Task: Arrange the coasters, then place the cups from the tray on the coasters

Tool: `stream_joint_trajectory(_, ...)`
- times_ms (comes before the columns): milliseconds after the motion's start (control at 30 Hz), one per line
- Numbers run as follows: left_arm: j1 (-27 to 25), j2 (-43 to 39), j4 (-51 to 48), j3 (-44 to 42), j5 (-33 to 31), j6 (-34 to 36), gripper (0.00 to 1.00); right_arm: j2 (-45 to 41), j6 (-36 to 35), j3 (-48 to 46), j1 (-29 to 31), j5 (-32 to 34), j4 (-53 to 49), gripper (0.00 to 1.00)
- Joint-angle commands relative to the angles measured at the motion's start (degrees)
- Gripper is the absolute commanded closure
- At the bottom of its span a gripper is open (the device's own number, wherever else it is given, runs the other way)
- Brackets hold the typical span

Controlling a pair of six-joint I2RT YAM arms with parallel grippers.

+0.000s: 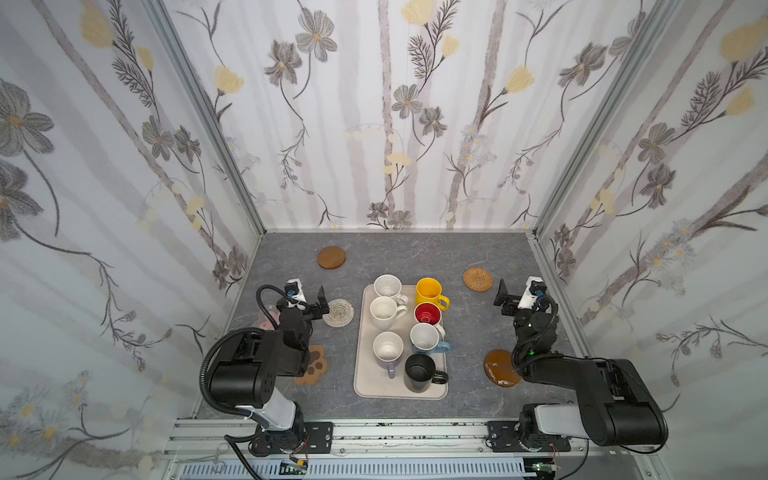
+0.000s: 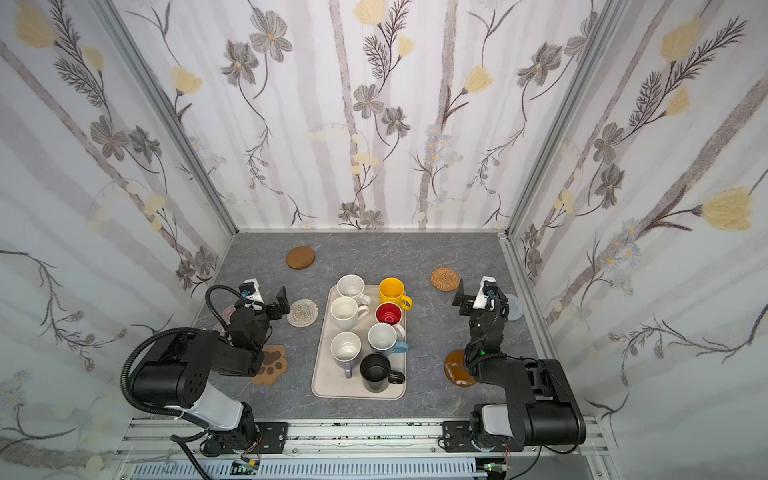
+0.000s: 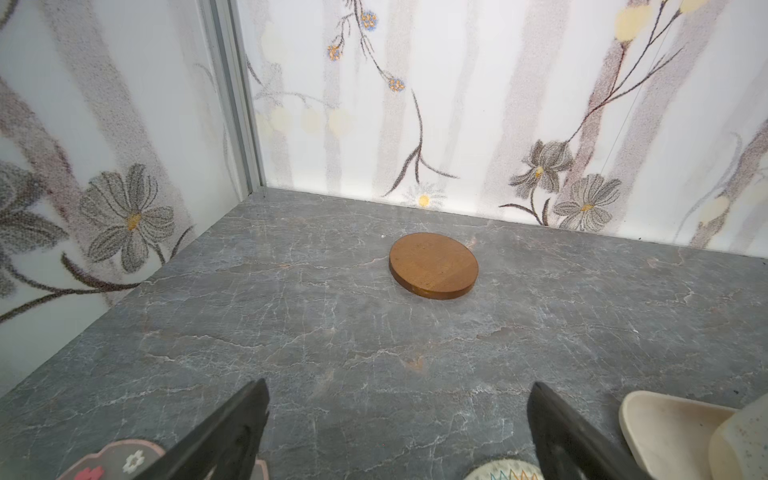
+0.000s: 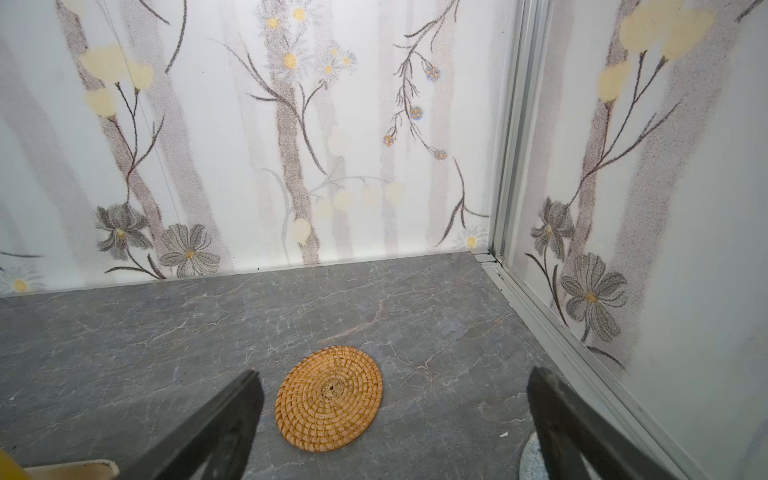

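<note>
Standing spread wide and empty, the left jaws hover over the bare desk point(image 3: 332, 353) with the brown wooden disc point(image 3: 433, 266) lying well ahead of them, while the right jaws, equally wide and empty, hang just short of the woven rattan disc point(image 4: 328, 399). All seven cups point(image 1: 387, 312) sit on the tray point(image 1: 419, 395) mid-desk and the coasters point(image 1: 313, 365) lie scattered on either side of it, so the arranging step looks barely begun. Next, each arm probably needs to reach forward, drop low and pinch its thin disc by the edge.
</note>
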Motion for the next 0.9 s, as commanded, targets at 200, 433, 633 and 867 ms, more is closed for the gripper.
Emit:
stream_joint_trajectory(200,0.04,0.02,1.52,0.04,0.11,0.05,0.0,-0.23,-0.93,-0.05,0.09,-0.45,0.62,0.0)
stream_joint_trajectory(433,0.04,0.05,1.39,0.04,0.2,0.02,0.0,-0.21,-0.96,-0.03,0.06,-0.5,0.6,0.0)
stream_joint_trajectory(633,0.07,0.02,1.38,0.01,0.15,0.02,0.0,-0.21,-0.76,0.15,-0.15,-0.69,0.27,0.0)
stream_joint_trajectory(867,0.3,0.13,1.4,0.05,0.04,-0.45,0.0,-0.22,-0.76,0.12,-0.19,-0.72,0.31,0.0)
